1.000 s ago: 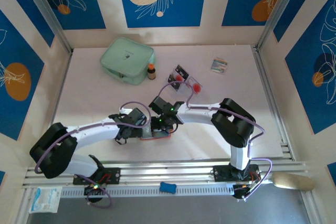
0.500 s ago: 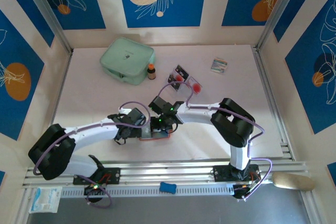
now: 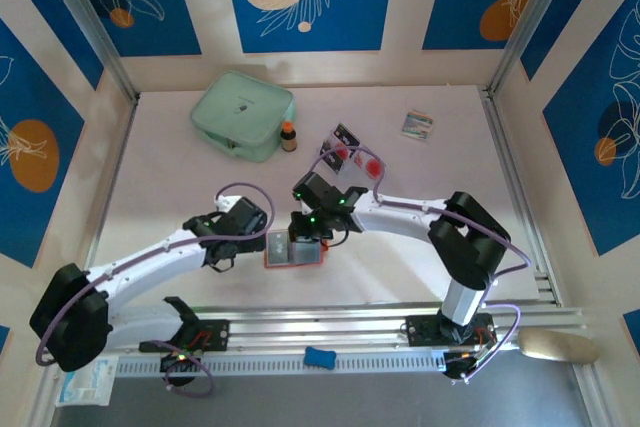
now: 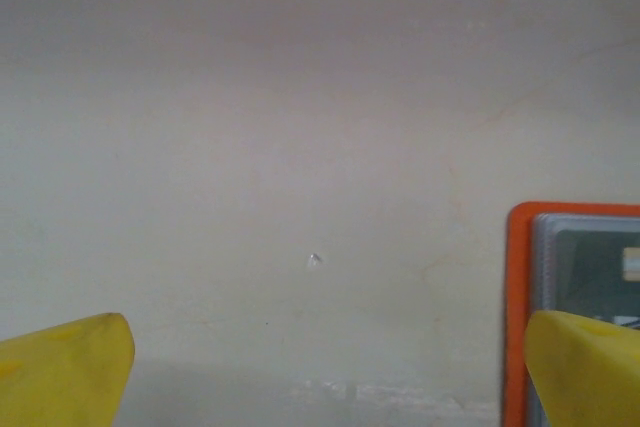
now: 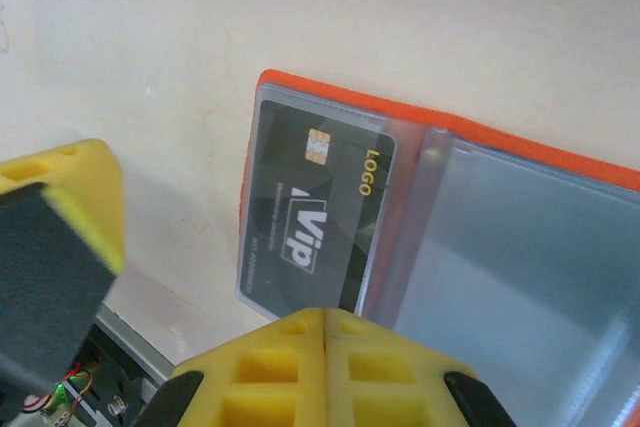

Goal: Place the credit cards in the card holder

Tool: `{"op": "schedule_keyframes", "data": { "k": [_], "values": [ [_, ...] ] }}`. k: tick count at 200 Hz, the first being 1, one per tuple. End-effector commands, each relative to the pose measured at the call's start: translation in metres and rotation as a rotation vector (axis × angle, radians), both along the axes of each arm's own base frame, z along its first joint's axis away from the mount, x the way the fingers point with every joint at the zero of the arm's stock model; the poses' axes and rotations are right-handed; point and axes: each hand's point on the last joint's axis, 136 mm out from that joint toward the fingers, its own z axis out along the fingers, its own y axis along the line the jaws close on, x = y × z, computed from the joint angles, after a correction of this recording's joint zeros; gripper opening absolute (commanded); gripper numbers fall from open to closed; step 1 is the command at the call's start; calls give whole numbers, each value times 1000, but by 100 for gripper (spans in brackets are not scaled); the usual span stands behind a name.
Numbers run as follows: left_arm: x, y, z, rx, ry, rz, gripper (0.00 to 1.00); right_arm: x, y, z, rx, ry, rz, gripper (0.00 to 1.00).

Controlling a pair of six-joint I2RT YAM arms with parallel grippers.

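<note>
Card holder (image 3: pixel 283 251) laid open, pockets up, near centre of table (image 3: pixel 180 187), for loading. Right gripper (image 5: pixel 325 332) held closed, empty, over holder; contact not determinable. Left gripper (image 4: pixel 325 367) spread wide, empty, moving at holder's 9 o'clock. Black card (image 5: pixel 318 209) seated in clear pocket. Loose credit cards (image 3: pixel 345 140) at holder's 1 o'clock, overlapping; count not determinable.

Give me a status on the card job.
Done: one black card sits in a sleeve of the open holder. In hand: nothing; the right gripper is shut and empty over the holder, and the left gripper is open beside it. Left: the loose cards on the table beyond the holder must go in.
</note>
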Motion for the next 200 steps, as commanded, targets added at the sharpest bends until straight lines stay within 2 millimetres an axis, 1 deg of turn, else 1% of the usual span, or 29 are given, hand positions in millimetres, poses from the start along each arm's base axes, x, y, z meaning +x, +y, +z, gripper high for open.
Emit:
{"op": "schedule_keyframes", "data": {
  "k": [1, 39, 73, 87, 126, 145, 158, 200],
  "values": [
    [5, 5, 17, 11, -33, -3, 100, -5, -17, -3, -33, 3, -2, 0],
    [8, -1, 27, -29, -71, -20, 100, -7, -35, -5, -70, -20, -16, 0],
    [10, -3, 27, -37, -71, -25, 100, -5, -53, 4, -114, -75, -25, 0],
    [11, -6, 26, -41, -67, -28, 100, -3, -61, 7, -139, -95, -31, 7],
    [12, -12, 20, -56, -48, -33, 100, 4, -81, 5, -234, -133, -33, 36],
    [13, -15, 17, -63, -37, -40, 100, 5, -85, 0, -263, -134, -31, 47],
    [13, -17, 15, -65, -28, -43, 100, 4, -85, -3, -271, -128, -28, 50],
    [13, -20, 9, -64, -9, -46, 100, 5, -79, -16, -276, -100, -21, 51]
  ]
}}
